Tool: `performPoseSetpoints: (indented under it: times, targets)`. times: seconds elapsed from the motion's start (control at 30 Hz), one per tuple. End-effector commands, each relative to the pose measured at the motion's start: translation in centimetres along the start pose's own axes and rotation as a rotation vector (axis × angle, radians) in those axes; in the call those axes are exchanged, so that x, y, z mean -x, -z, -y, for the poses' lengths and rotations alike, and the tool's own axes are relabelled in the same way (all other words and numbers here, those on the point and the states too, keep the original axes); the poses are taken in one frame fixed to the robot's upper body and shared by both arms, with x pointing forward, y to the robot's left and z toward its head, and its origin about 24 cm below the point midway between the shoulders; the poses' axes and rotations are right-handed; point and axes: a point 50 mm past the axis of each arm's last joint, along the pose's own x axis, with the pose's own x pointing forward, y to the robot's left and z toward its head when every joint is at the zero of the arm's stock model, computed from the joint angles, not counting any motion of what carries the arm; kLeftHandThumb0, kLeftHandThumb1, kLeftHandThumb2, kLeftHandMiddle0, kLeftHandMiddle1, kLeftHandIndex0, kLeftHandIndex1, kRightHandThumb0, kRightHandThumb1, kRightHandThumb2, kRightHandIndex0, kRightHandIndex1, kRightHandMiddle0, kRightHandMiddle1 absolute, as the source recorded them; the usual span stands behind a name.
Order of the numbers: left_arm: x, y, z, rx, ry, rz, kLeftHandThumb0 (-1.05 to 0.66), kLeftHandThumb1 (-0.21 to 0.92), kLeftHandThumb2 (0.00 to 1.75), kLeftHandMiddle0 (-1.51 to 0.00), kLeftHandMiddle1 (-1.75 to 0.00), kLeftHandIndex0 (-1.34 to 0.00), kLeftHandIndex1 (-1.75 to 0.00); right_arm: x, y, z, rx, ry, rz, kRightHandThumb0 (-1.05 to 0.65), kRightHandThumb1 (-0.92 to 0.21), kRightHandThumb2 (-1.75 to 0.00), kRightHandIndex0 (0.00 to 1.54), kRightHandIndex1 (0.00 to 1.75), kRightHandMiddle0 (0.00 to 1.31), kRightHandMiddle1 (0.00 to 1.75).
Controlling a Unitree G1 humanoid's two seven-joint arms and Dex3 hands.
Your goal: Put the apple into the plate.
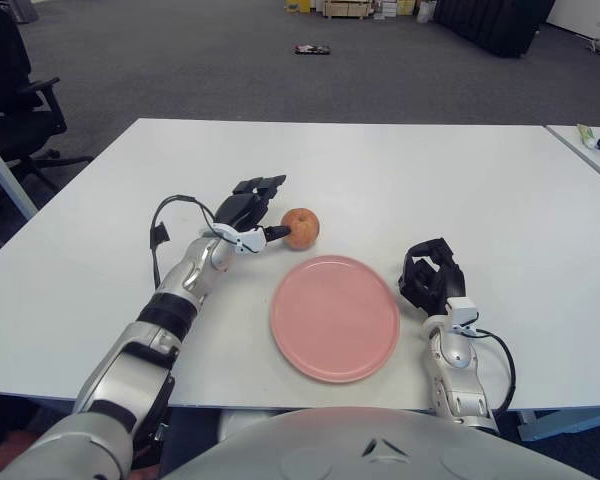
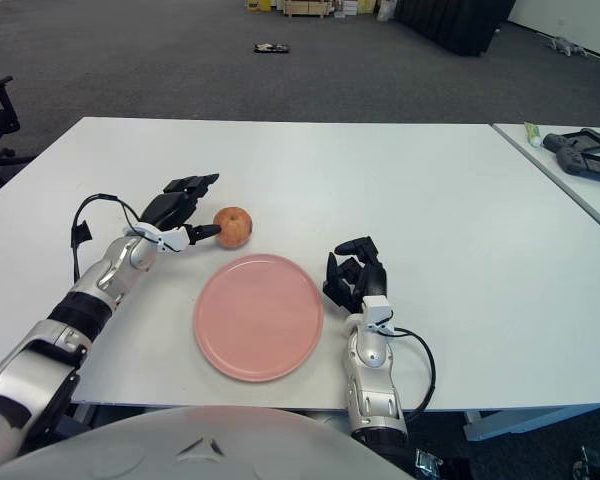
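A reddish-yellow apple (image 1: 300,228) sits on the white table (image 1: 380,160), just beyond the far left rim of the empty pink plate (image 1: 335,318). My left hand (image 1: 277,208) is at the apple's left side. Its fingers are spread above and to the left of the apple, and the thumb tip touches the apple's left side; it does not hold the apple. My right hand (image 1: 430,275) shows just right of the plate, fingers relaxed and holding nothing.
A black office chair (image 1: 15,90) stands off the table's far left. A second table at the right carries a dark device (image 2: 585,155) and a small tube (image 2: 530,132). The table's front edge is just below the plate.
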Motion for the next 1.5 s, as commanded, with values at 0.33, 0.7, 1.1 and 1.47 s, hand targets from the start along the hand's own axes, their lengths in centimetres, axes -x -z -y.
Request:
performPoseSetpoints:
  times: [0.33,0.7,1.1,1.47]
  targets:
    - [-0.7,0.6,1.2,-0.095,0.099,0.04,-1.05,0.92,0.18,0.0,0.0,0.0,0.0,-0.2,-0.3,-0.1,-0.007,0.001,0.017,-0.4,-0.6,-0.97,0.73,1.75,0.4,1.75]
    - [-1.4,-0.1,2.0,-0.06,0.205,0.051,-1.05,0.9,0.15,0.0,0.0,0.0,0.0,-0.2,-0.3,-0.1,-0.006,0.006,0.011,-0.4,-0.6,-0.97,0.72,1.75,0.4,1.75]
    - [-2.2,-1.6,2.6,-0.049,0.313,0.089,-1.04,0.85,0.11,0.0,0.0,0.0,0.0,0.0,-0.3,-0.3,-0.024,0.002,0.016,-0.4,-0.6,-0.96,0.72,1.75,0.39,1.75]
    - [-2.9,-2.6,2.4,-0.045,0.304,0.113,-1.05,0.88,0.12,0.0,0.0,0.0,0.0,0.1,-0.2,-0.3,-0.024,0.006,0.011,-0.4,-0.59,-0.98,0.73,1.75,0.4,1.75]
